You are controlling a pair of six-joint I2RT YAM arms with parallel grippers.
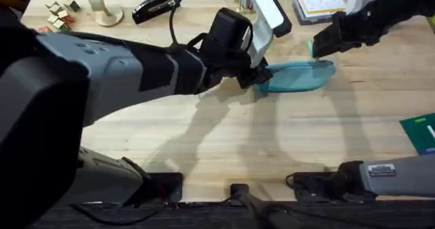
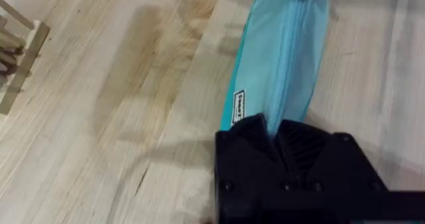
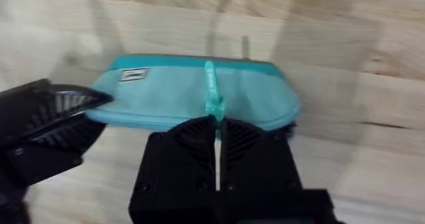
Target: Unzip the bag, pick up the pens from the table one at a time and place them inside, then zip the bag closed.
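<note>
Teal bag [image 1: 299, 77] held up off worktop [image 1: 224, 134], right of centre, far half. Left end effector [image 2: 275, 139] clamped on bag's left end. Right end effector [image 3: 217, 132] holding mint-green pen over bag's right part.

Overhead view high above the arm bases, facing down and forward over the table [image 1: 224, 141], both wrist views close, sharing the bag [image 2: 282, 58] from opposite ends

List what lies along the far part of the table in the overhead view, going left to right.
Small wooden blocks → black stapler → left gripper at the left end of the bag → clear case with a white and yellow card → right gripper over the bag's right part.
</note>
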